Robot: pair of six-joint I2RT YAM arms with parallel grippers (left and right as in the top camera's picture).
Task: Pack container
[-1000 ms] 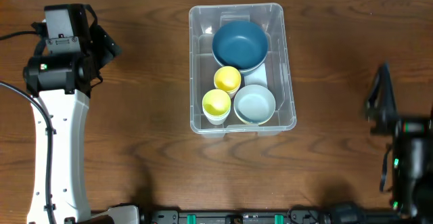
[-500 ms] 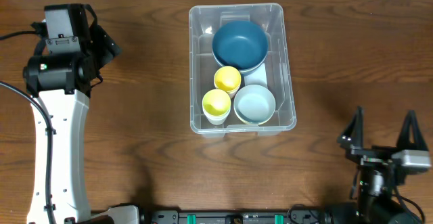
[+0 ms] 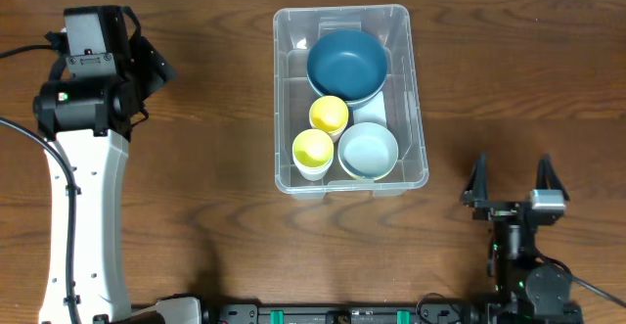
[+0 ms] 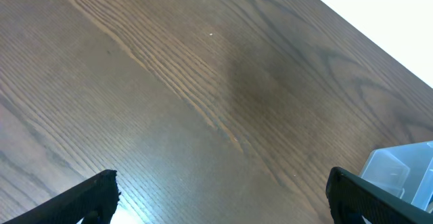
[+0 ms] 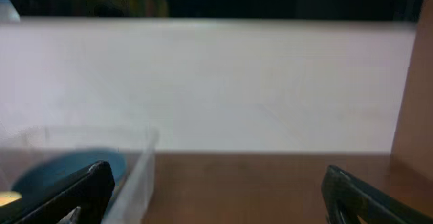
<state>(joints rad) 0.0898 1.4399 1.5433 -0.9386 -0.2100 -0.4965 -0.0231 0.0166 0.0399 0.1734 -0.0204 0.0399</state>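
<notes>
The clear plastic container (image 3: pixel 418 138) stands at the middle back of the table. Inside it are a dark blue bowl (image 3: pixel 346 63), two yellow cups (image 3: pixel 329 115) (image 3: pixel 313 150) and a pale bowl (image 3: pixel 368 150). My left gripper (image 3: pixel 155 65) hovers far left of it, open and empty (image 4: pixel 223 197), and the left wrist view catches only a corner of the container (image 4: pixel 406 173). My right gripper (image 3: pixel 512 182) is open and empty at the front right, pointing towards the back. In the right wrist view (image 5: pixel 220 190) the container wall (image 5: pixel 139 176) and the blue bowl (image 5: pixel 61 166) lie to its left.
Brown wooden tabletop (image 3: pixel 205 167) surrounds the container. A pale wall (image 5: pixel 216 82) rises behind the table's far edge. The white left arm (image 3: pixel 83 226) runs along the left side.
The right arm has swung in from the right edge to the front right and turned to face the back, its jaws still wide. The left arm and the container have not moved.
</notes>
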